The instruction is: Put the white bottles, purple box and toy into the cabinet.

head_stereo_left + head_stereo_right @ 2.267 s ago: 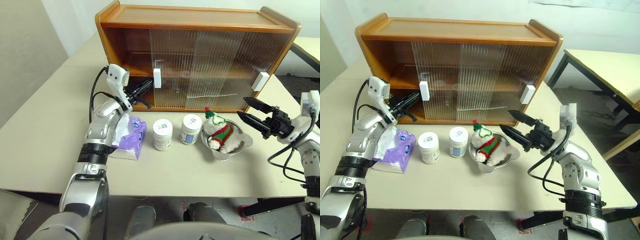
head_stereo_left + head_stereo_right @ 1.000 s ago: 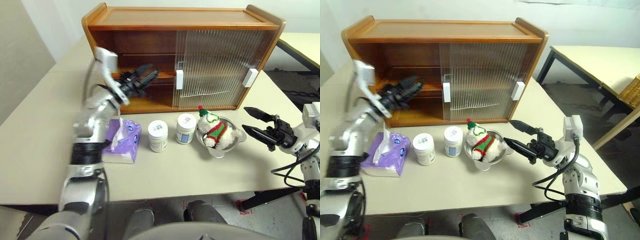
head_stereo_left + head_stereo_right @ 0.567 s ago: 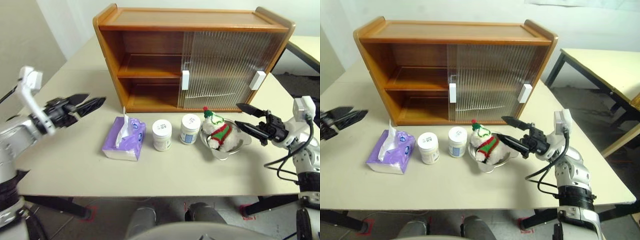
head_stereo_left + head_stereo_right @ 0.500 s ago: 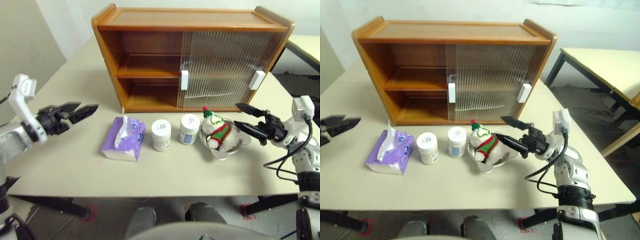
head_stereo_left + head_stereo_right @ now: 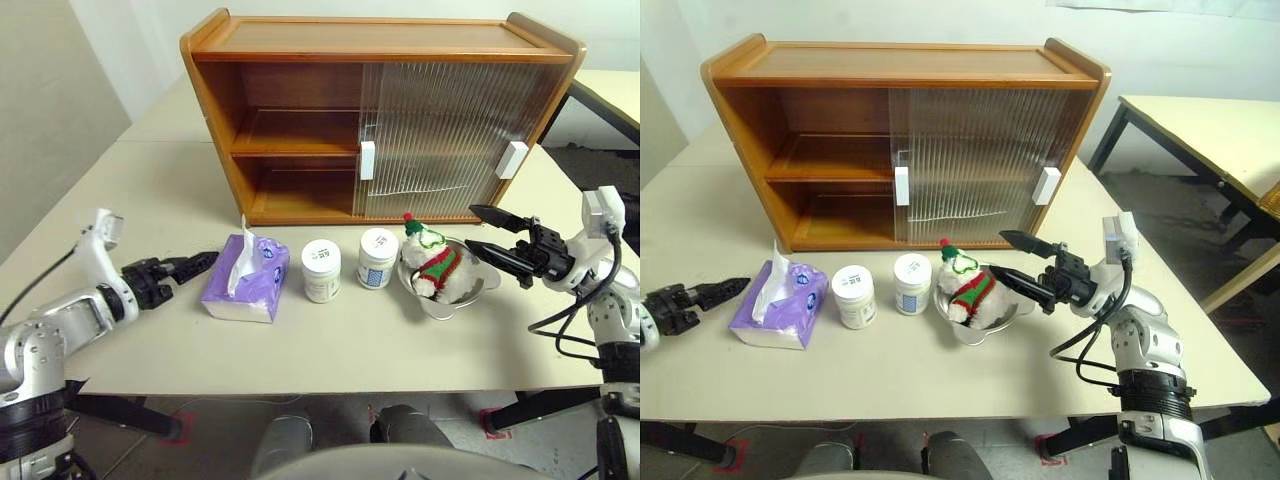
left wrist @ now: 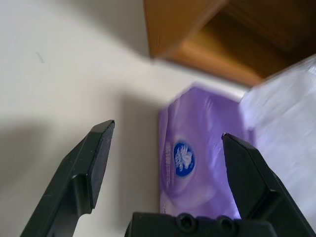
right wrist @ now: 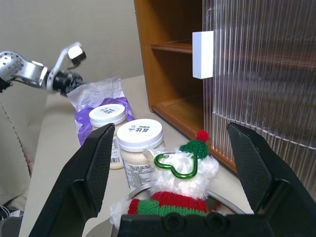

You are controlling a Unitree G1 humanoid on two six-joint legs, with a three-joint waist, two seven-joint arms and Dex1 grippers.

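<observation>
The cabinet (image 5: pixel 385 110) is shown at the back of the table (image 5: pixel 330 345) with its left half uncovered, both ribbed doors being stacked over the right half, so that two bare shelves are exposed. All four task items are seen in a row in front of it, none yet stowed: the purple box (image 5: pixel 246 281) at the robot's left, the two white bottles (image 5: pixel 322 270) (image 5: pixel 378 258) beside it, and the toy (image 5: pixel 432 262) resting in a steel bowl (image 5: pixel 478 292). The left gripper (image 5: pixel 187 268) is held low over the table just beside the purple box, its jaws spread wide and empty, the box's end being framed between its fingers (image 6: pixel 94 160). The right gripper (image 5: pixel 497 232) is likewise wide and empty, poised just beside the toy. The step in hand is judged to be the approach to the purple box; next, the jaws would need to be advanced around the soft pack and closed gently.
</observation>
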